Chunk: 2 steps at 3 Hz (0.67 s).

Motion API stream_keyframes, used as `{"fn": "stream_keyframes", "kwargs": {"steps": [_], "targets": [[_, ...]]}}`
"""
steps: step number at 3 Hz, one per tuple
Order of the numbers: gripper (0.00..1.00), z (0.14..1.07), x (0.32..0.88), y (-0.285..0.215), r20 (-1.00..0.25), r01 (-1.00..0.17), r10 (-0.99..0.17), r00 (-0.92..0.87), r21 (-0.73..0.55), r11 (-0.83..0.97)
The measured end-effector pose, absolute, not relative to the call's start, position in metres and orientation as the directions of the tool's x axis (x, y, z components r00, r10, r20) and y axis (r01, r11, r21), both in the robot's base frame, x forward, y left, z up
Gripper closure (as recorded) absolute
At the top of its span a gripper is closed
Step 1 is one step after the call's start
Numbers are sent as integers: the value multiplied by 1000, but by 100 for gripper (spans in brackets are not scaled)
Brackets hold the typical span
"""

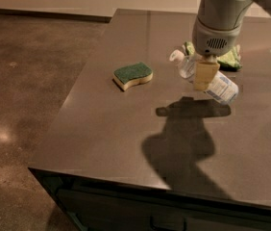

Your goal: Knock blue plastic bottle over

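Observation:
The blue plastic bottle (220, 86) is a clear bluish bottle with a white cap (176, 56) and a blue-and-white label. It is tipped far over, with the cap pointing up-left and the base down-right, above the right half of the dark table (106, 138). My gripper (205, 77) comes down from the top right and sits in front of the bottle's middle, touching it and hiding part of it. The bottle hangs tilted in my gripper, clear of the table.
A green and yellow sponge (133, 75) lies left of the bottle. A green snack bag (229, 59) lies behind the bottle and arm. The table's left edge drops to a brown floor (25, 81). A drawer front runs below the near edge.

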<state>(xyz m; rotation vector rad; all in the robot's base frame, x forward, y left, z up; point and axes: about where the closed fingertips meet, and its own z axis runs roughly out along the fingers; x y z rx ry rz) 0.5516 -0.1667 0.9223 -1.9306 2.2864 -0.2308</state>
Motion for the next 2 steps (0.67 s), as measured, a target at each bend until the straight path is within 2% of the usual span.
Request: {"fn": "stream_keyframes", "kwargs": {"steps": [2], "targets": [[12,908,544,-174,47,-972,-987,-151,-190,139]]}}
